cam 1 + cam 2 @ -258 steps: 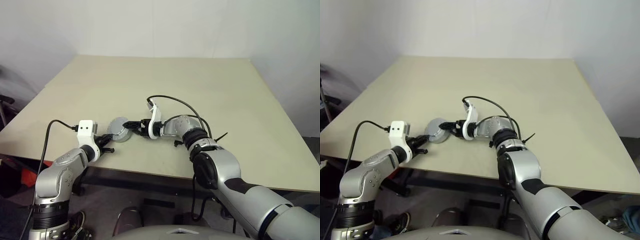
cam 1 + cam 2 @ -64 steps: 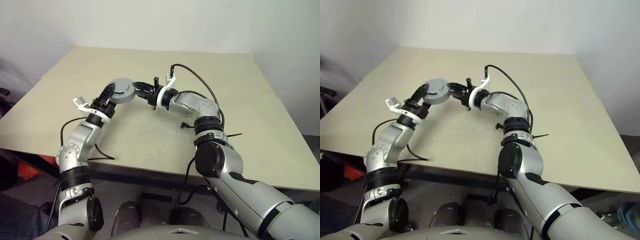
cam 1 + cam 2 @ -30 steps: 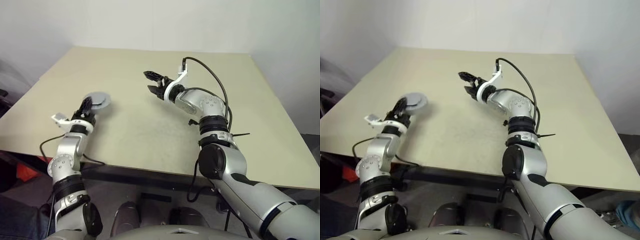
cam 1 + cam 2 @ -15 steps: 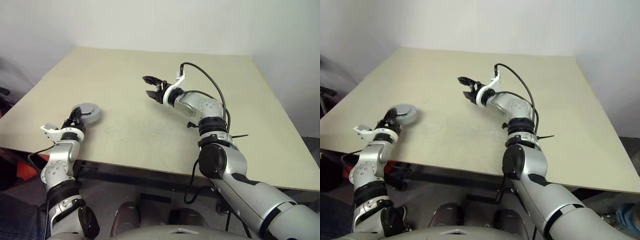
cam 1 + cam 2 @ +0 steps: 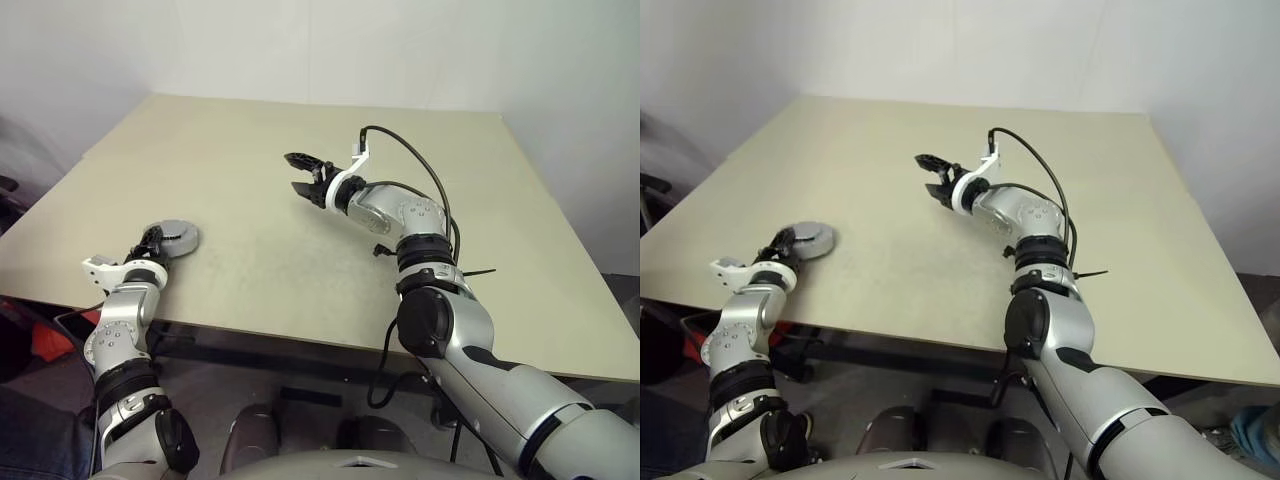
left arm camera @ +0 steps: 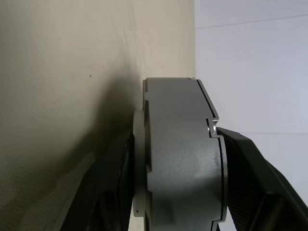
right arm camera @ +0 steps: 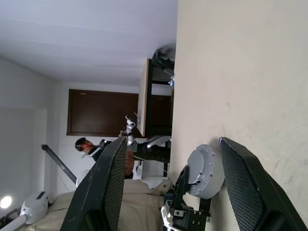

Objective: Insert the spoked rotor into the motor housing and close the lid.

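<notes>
The motor housing [image 5: 174, 238], a short round grey cup, lies low on the beige table [image 5: 330, 270] near its front left edge. It looks to rest on the top. The lid [image 7: 204, 169], a flat grey disc with small dots round its rim, closes it. The spoked rotor is hidden. My left gripper [image 5: 152, 244] is shut on the housing, with one black finger [image 6: 113, 190] on each side of its wall [image 6: 185, 163]. My right gripper [image 5: 300, 176] hangs open over the middle of the table, well to the right of the housing, with nothing between its fingers [image 7: 243, 185].
The table's front edge runs just behind my left wrist. A black cable [image 5: 420, 170] loops over my right forearm. Beyond the table's left side, the right wrist view shows a dark shelf [image 7: 159, 115] and a person [image 7: 86, 147].
My left arm has moved to the left, bringing the housing with it. The right gripper has moved up and away from the housing, open.
</notes>
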